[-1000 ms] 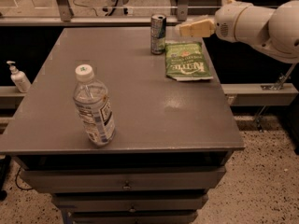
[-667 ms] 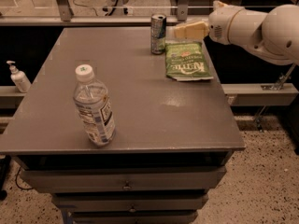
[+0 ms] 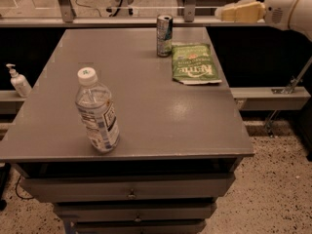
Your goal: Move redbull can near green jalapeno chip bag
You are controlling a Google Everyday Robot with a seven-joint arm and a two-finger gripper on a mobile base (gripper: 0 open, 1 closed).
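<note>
water bottle (image 3: pixel 97 113): upright, front-left of table (image 3: pixel 161 126), white cap on. Well apart from everything else, so low risk.
soap dispenser (image 3: pixel 18 80): off the table on the left ledge, not in play.
green jalapeno chip bag (image 3: pixel 195 65): lies flat at far right of the table, right side close to the table edge. It is light and crinkly, so any brush from above could push it over that edge.
redbull can (image 3: pixel 164 35): upright at far centre, just beside the bag's top-left corner. Cannot tell if it touches. It is close to the far edge.
task status: judged about done, the can already stands next to the bag.
gripper (image 3: pixel 222 12): up in the air at far right, past the table's right edge, above and beyond the bag, holding nothing. Cannot tell whether it is apart or together.
arm (image 3: pixel 290 6): white, comes in from the top-right corner.
risk 1: a fresh approach from the right passes over the bag, so a low sweep could drag it away from the can.
risk 2: the can is tall and slim, so a side bump could tip it and send it rolling off the far edge.
risk 3: a needless re-grasp could widen the gap that is already closed.
</note>
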